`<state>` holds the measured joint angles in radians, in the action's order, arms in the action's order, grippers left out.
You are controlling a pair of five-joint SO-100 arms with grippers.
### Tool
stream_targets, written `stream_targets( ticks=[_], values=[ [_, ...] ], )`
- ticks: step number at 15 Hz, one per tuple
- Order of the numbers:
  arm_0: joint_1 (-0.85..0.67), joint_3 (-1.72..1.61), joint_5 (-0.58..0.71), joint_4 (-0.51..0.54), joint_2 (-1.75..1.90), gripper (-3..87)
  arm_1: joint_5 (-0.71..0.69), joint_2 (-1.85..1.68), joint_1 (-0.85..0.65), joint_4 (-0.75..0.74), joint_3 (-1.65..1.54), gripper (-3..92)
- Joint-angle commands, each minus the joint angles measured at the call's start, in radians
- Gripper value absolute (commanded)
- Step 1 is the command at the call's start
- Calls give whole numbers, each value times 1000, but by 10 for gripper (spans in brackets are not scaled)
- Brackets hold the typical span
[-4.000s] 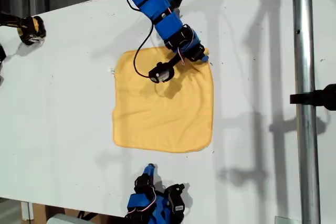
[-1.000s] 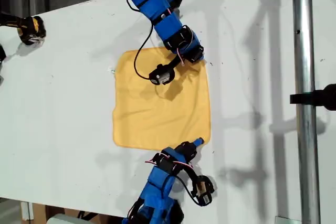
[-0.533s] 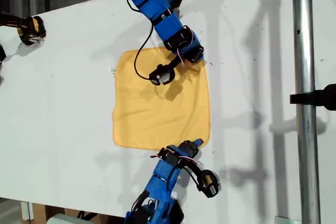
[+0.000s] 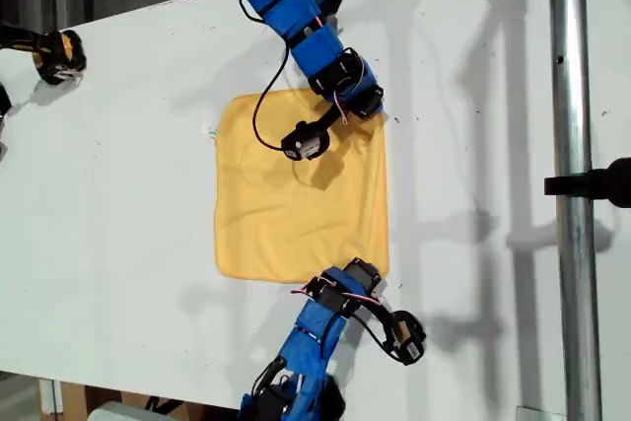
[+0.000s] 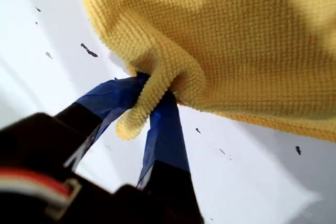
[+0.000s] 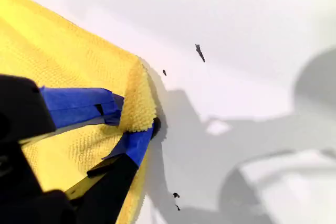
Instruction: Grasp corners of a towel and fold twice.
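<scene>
My first gripper (image 5: 149, 95) is clamped on one towel (image 4: 296, 189) corner and my second gripper (image 6: 134, 124) pinches the neighbouring corner on the same edge, so the cloth lies flat on the table (image 4: 128, 175), stretching away from both toward its free far edge.

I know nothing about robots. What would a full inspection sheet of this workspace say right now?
Surface: white table, a few dark specks.
Job's things: yellow towel lying mostly flat, two corners bunched.
Clutter: black and yellow object at the exterior view's left edge.
Grippers: my first gripper, pincer shut on a towel corner; my second gripper, pincer shut on another corner.
Cables: black cable looping over the towel.
Surroundings: metal pole at the exterior view's right.
</scene>
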<state>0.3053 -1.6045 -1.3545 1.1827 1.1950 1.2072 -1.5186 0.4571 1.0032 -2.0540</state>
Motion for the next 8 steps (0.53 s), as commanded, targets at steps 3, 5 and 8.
stream_targets(
  ticks=[3,5,8],
  values=[
    [34,12,-3,-3,51,-10,0,-38,20,-3,37,-1],
    [60,21,58,5,152,-10,-8,-97,25,63,84,-1],
    [98,78,137,64,296,-10,-44,-147,46,222,278,-1]
  ],
)
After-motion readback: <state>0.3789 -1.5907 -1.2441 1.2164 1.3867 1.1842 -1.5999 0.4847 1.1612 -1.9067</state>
